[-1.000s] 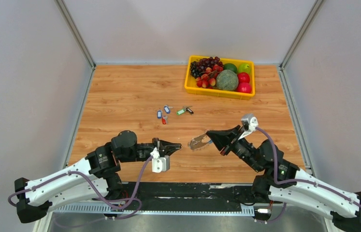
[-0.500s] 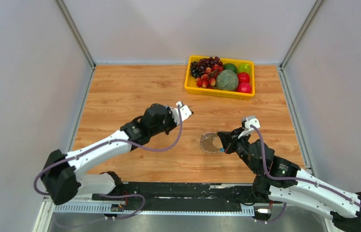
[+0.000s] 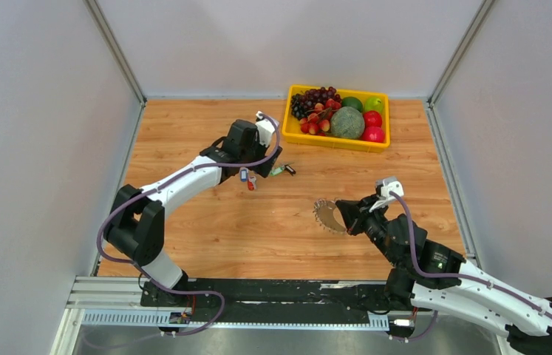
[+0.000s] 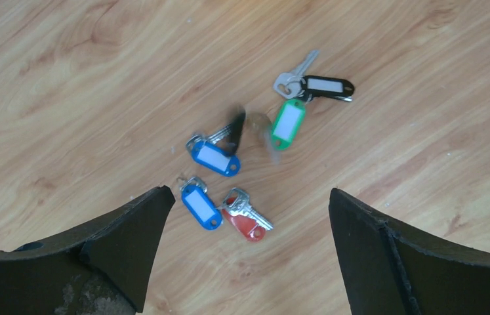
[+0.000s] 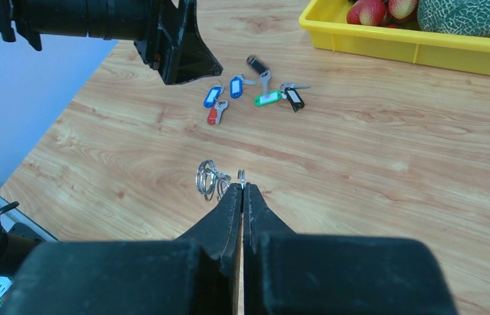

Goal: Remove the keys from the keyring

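Item: small silver metal keys with flat plastic tags. Two tags are blue, one red, one green and one black; one more piece is too blurred to read.
Keys, location: loose in a cluster on the pale wooden table, directly under the left gripper and well apart from the ring.
Companion item: thin silver wire keyring, made of small looped rings. The right wrist view shows no tag on it.
Keyring, location: at the very tips of the right gripper, well above the table and nearer the arm bases than the keys.
Left gripper: jaws spread wide with nothing between them, hanging over the cluster.
Right gripper: fingers pressed together, pinching the keyring's wire.
Handling, keys: judged light, rigid and flat. The smooth plastic and metal would likely skate on the wood if nudged.
Hold point, keys: across a tag's long edges, one piece at a time, since neighbours lie touching or just beside.
Handling, keyring: judged light and springy. The wire is slick, so a tip pinch may let it swivel or slip.
Progress: separation looks complete or nearly so.
Nearby: yellow plastic tray of fruit on the far side, not involved.
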Controlling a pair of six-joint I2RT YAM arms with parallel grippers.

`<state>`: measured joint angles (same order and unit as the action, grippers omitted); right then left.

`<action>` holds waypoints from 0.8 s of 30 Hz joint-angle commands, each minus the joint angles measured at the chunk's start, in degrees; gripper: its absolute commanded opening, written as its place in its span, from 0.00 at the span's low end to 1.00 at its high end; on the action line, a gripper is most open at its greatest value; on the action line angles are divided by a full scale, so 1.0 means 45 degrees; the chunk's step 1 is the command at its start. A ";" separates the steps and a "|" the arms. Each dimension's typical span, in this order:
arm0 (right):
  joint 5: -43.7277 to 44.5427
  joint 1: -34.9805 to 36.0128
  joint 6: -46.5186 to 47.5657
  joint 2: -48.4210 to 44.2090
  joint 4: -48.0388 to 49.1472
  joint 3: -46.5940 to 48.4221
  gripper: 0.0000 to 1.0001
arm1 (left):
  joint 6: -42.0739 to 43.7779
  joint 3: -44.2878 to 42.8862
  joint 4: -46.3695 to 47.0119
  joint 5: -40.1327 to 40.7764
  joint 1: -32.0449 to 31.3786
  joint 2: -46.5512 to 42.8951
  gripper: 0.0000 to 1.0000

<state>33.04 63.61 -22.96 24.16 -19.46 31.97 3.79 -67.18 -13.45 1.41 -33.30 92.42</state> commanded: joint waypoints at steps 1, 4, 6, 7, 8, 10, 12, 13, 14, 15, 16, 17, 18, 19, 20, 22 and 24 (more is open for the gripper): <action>0.0579 -0.0015 -0.0272 0.0216 0.0249 0.0611 0.00 | -0.1011 -0.0036 0.0435 0.0255 0.0031 -0.1367 1.00; 0.0251 -0.0089 -0.0597 0.1476 -0.0162 0.1156 0.00 | -0.1121 0.0040 0.0293 0.0163 0.0036 -0.2128 1.00; -0.0167 -0.0447 -0.0781 0.2781 -0.0853 0.1917 0.00 | -0.1368 0.0113 0.0243 0.0469 0.0036 -0.2675 1.00; -0.0566 -0.0699 -0.0736 0.3498 -0.1095 0.2276 0.00 | -0.1697 0.0150 0.0223 0.0595 0.0036 -0.3045 1.00; -0.1165 -0.1078 -0.0610 0.4091 -0.1286 0.2676 0.00 | -0.1895 0.0137 0.0180 0.0905 0.0037 -0.3208 1.00; -0.2627 -0.1986 -0.0329 0.5263 -0.1307 0.3085 0.00 | -0.2371 0.0081 -0.0020 0.1087 0.0037 -0.3692 1.00; -0.3648 -0.2939 -0.0199 0.6043 -0.1235 0.3380 0.00 | -0.2501 0.0109 -0.0075 0.1234 0.0037 -0.4160 1.00; -0.4011 -0.3420 -0.0065 0.6321 -0.1121 0.3475 0.00 | -0.2541 0.0217 0.0016 0.1339 0.0037 -0.4481 1.00; -0.4301 -0.3835 0.0127 0.6543 -0.0980 0.3540 0.00 | -0.2664 0.0425 0.0097 0.1638 0.0037 -0.4800 1.00; -0.4620 -0.4345 0.0257 0.6730 -0.0774 0.3585 0.00 | -0.2740 0.0548 0.0318 0.1785 0.0037 -0.4964 1.00; -0.5026 -0.4858 0.0434 0.6917 -0.0514 0.3598 0.00 | -0.2918 0.0850 0.0603 0.2003 0.0037 -0.5224 1.00; -0.5536 -0.5389 0.0671 0.7145 -0.0242 0.3597 0.00 | -0.2984 0.1014 0.0761 0.2046 0.0027 -0.5361 1.00; -0.5973 -0.5973 0.0886 0.7542 0.0021 0.3599 0.02 | -0.3038 0.1298 0.1129 0.1898 0.0029 -0.5577 1.00; -0.6336 -0.6461 0.1121 0.7865 0.0235 0.3626 0.04 | -0.3024 0.1414 0.1268 0.1779 0.0035 -0.5665 1.00; -0.6574 -0.6971 0.1355 0.8272 0.0408 0.3674 0.07 | -0.3009 0.1574 0.1490 0.1528 0.0036 -0.5780 1.00; -0.7073 -0.7863 0.1729 0.9111 0.0778 0.3793 0.18 | -0.3042 0.1684 0.1633 0.1389 0.0032 -0.5847 1.00; -0.7507 -0.8854 0.1853 0.9907 0.1088 0.4026 0.18 | -0.3032 0.1693 0.1668 0.1413 0.0026 -0.5858 1.00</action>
<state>6.74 30.17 -18.52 63.51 -19.77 47.00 -8.38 -59.92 -9.65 8.08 -33.01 67.18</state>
